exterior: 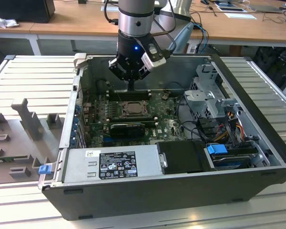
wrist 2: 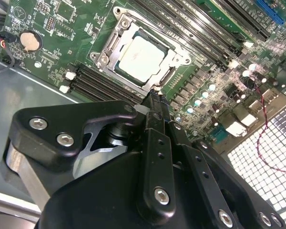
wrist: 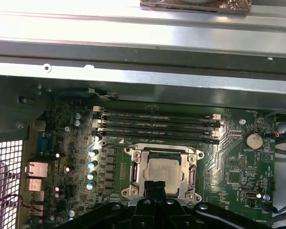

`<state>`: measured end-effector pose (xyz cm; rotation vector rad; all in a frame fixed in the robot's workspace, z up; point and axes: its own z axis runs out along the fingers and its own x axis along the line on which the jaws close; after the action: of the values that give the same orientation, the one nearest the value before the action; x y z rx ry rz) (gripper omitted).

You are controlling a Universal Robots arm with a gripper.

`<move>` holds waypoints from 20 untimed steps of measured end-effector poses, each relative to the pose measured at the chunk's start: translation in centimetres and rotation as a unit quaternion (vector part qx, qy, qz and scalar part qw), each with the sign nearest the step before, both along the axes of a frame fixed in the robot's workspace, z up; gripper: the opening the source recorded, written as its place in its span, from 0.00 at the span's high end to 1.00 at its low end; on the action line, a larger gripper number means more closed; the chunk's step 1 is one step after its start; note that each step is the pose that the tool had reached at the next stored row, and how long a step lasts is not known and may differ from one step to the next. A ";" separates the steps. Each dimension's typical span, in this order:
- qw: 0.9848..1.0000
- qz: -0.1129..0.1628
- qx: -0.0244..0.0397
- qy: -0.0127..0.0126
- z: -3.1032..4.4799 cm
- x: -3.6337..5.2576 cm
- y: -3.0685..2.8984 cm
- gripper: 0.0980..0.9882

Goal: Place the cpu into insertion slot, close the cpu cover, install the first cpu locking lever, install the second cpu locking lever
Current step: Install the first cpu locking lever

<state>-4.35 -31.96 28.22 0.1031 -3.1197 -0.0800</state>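
Note:
The cpu (wrist 2: 142,56), a pale silver square, lies flat in the insertion slot (exterior: 133,109) on the green motherboard, also seen in the first wrist view (wrist: 163,170). The cpu cover (wrist 2: 109,45), a dark-silver frame with a square window, lies down around the cpu. My gripper (wrist 2: 153,95) hangs just above the socket's edge on the side of the memory slots. Its black fingers are shut together and hold nothing. The exterior view has the gripper (exterior: 131,87) low inside the open computer case.
Long black memory slots (wrist: 157,126) run beside the socket. A black ribbed card (exterior: 127,128) and the power supply box (exterior: 112,162) sit nearer the case's front wall. A drive cage (exterior: 209,95) and cables (exterior: 229,124) fill the exterior view's right. Grey fixtures (exterior: 28,119) stand outside.

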 end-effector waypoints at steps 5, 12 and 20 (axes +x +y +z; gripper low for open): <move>1.000 0.001 0.001 0.000 -0.01 -0.11 -0.07 0.99; 1.000 0.004 0.001 0.000 -0.02 -0.26 -0.13 0.99; 1.000 0.000 0.001 -0.004 -0.58 -1.76 -0.09 0.99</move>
<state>-6.11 -32.05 27.63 0.1043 -3.1274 -0.0837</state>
